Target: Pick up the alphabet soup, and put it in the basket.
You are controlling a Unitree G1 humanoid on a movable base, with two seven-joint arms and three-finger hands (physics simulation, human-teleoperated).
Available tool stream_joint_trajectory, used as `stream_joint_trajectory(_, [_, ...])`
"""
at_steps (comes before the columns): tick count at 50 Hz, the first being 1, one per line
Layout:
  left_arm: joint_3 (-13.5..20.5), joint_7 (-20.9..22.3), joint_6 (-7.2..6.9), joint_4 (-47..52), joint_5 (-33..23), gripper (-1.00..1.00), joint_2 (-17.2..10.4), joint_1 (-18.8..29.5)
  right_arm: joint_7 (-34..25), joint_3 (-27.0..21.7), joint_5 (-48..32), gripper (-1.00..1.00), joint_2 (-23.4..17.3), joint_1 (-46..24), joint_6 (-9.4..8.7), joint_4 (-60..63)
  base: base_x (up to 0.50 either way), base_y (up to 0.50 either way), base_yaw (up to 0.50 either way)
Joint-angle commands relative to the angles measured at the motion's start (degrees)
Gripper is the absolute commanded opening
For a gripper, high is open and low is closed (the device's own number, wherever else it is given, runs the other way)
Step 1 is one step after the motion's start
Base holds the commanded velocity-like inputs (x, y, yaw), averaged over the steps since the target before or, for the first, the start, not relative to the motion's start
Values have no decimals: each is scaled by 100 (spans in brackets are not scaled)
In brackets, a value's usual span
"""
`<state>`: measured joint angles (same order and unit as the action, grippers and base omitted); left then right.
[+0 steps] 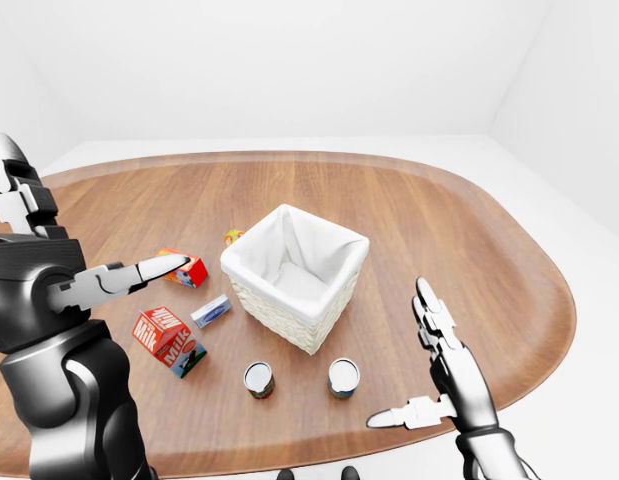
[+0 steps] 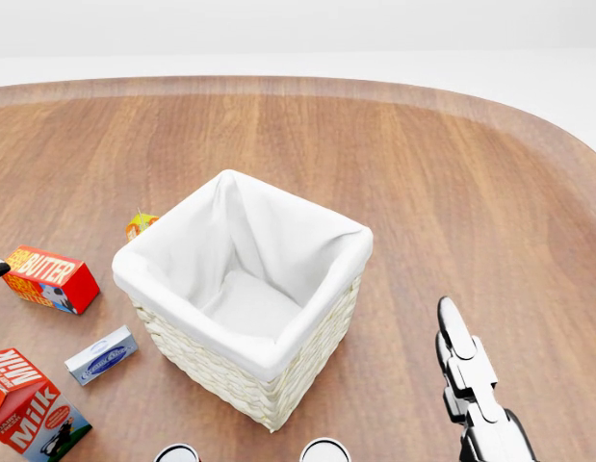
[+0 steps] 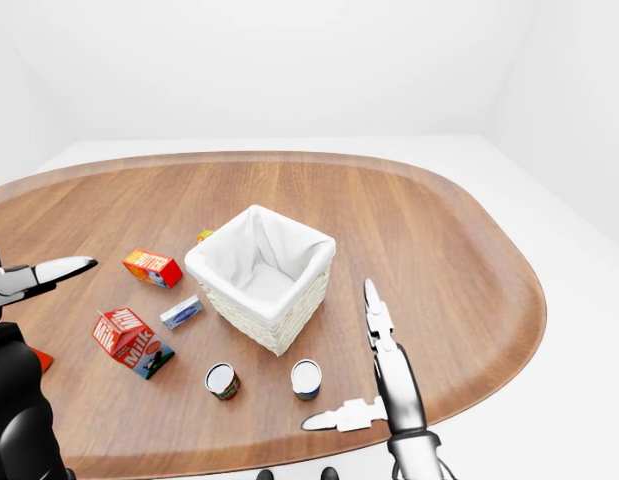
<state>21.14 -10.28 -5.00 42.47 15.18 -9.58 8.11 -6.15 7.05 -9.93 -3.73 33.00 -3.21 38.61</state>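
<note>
Right now I'm reaching, my right hand (image 3: pixel 374 385) fingers spread wide and empty beside the soup can (image 3: pixel 307 379); next I lower onto it, basket (image 3: pixel 261 277) waiting.

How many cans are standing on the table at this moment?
2, both below the basket in the left-eye view: one can at lower left, the other can at lower right, nearer the right hand. None seems hidden.

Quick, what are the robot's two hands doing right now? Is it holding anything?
Left hand: open, fingers spread, holding nothing, raised at the left of the left-eye view.
Right hand: open, fingers straight, thumb out, holding nothing.
</note>
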Motion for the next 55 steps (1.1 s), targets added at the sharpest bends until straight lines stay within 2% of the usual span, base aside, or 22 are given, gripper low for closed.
stream_joint_trajectory(1, [3,16,0,16,-4,100,10,-28,293,281,-9,100,-173,-31,118,-351,0,0,0])
stream_joint_trajectory(7, [21,16,0,3,8,100,3,-21,439,346,-47,100,-229,-145,140,-622,0,0,0])
stream_joint_trajectory(9, [20,5,0,34,10,100,0,-17,471,338,-29,100,-229,-209,215,-824,0,0,0])
stream_joint_trajectory(19, [20,11,0,0,1,100,0,-9,506,551,10,100,-290,-298,317,-1298,0,0,0])
stream_joint_trajectory(25, [39,18,0,-12,15,100,-10,-1,465,693,92,100,-331,-426,260,-1567,0,0,0])
stream_joint_trajectory(31, [30,26,0,-20,15,100,1,-28,487,873,69,100,-370,-567,294,-1879,0,0,0])
stream_joint_trajectory(44, [3,33,0,-54,3,100,27,-54,359,996,30,100,-305,-969,73,-2499,0,0,0])
stream_joint_trajectory(47, [0,32,0,-53,6,100,28,-52,296,966,49,100,-273,-1028,-35,-2594,0,0,0])
stream_joint_trajectory(55, [16,20,0,-30,25,100,18,-42,194,851,-7,100,-203,-1195,-89,-2925,0,0,0])
